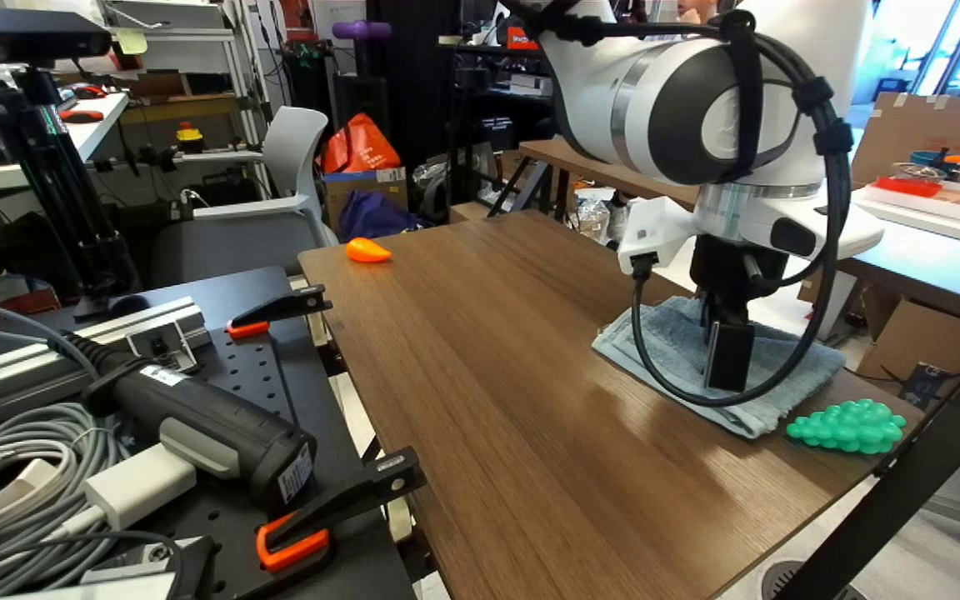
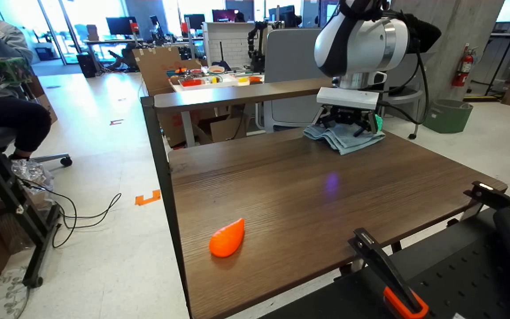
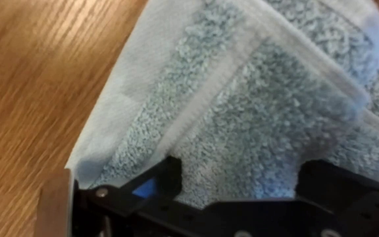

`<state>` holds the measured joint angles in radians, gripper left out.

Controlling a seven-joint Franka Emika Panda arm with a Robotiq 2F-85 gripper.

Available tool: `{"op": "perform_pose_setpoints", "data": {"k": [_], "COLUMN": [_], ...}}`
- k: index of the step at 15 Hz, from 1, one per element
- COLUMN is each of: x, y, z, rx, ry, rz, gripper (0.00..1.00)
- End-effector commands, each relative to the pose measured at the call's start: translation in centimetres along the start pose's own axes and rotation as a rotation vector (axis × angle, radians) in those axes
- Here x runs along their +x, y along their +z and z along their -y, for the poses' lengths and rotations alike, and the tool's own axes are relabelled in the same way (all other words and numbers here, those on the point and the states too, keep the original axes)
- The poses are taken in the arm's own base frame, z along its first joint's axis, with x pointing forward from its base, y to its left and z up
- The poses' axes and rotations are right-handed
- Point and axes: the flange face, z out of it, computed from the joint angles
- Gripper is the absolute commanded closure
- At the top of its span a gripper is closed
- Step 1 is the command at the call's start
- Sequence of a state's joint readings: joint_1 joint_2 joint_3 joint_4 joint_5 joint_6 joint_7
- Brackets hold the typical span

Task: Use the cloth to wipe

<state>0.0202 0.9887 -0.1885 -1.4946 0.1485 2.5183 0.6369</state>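
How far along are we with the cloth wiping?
Done: the hand is down at the cloth, which lies folded on the table.
In progress: probably the grasp; in the wrist view the fingers stand apart with cloth showing between them.
Left: likely closing on the cloth, then wiping the table. Whether any wiping has happened already, the pictures don't show.

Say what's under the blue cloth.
The brown tabletop: its wood shows right up to the edge of the blue cloth in the wrist view. The patch directly beneath is covered, so I can't tell whether anything flat lies there.
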Motion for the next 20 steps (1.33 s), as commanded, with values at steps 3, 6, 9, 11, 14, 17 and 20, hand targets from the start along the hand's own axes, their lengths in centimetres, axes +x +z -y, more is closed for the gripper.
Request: {"op": "perform_pose_setpoints", "data": {"k": [3,6,9,11,14,17,20], "x": [-5.8,-11.8,-18.2,-21.7,-22.1,-23.8,-23.6], "y": [0.1,0.1,-0.3,-0.7,-1.8,-1.9,-1.7], "z": [3.3,6.3,9.7,11.7,12.9,13.5,13.6], "rx": [0.062,0.097,0.120,0.152,0.173,0.180,0.208], "ry": [-0.128,-0.244,-0.345,-0.395,-0.414,-0.438,-0.415], "rz": [-0.032,-0.077,-0.117,-0.149,-0.162,-0.183,-0.174], "gripper": [0.00,0.00,0.00,0.00,0.00,0.00,0.00]}}
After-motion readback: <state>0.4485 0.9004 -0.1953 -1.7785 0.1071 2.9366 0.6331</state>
